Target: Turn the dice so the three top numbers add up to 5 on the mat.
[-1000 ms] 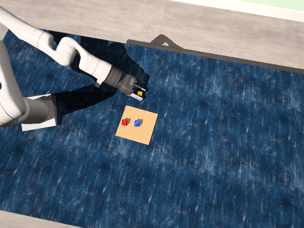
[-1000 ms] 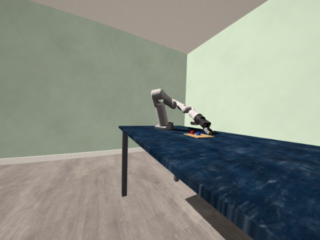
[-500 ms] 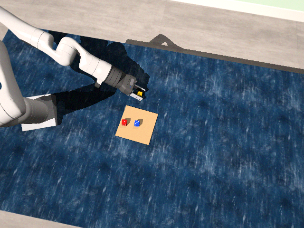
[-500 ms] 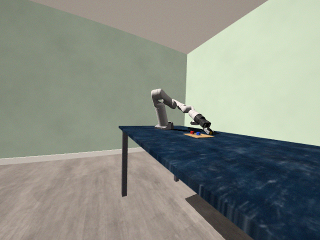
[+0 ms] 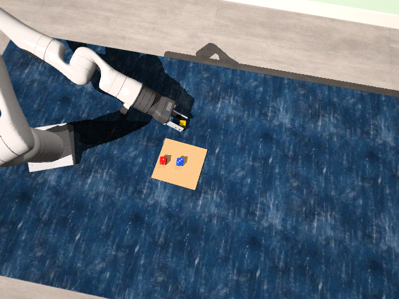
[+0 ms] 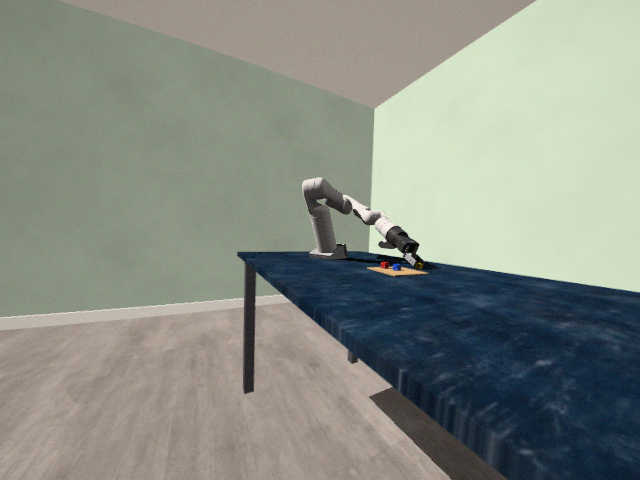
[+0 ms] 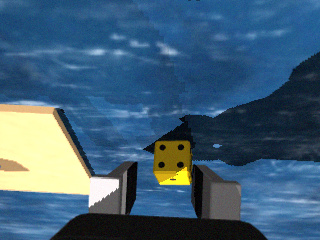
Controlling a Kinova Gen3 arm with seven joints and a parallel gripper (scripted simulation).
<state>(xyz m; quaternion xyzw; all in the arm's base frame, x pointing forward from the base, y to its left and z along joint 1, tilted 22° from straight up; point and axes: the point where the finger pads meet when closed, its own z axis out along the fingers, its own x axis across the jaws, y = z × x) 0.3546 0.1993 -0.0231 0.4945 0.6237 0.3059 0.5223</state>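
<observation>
Off the mat [image 5: 190,175], yellow die [image 7: 172,161] sits between the open tool [image 7: 165,192]

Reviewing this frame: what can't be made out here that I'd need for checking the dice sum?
- Red die and blue die: top pips too small to count in the top view, mere specks in the exterior view.
- Yellow die: wrist view shows a four on one face; whether that face is up is unclear.
- Mat: cut off by the wrist view's left edge.
- Open gripper: fingertips not visibly touching the die.

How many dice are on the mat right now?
2: the red die and blue die sit on the mat. The yellow die lies off it, between the open claw's fingers.
</observation>
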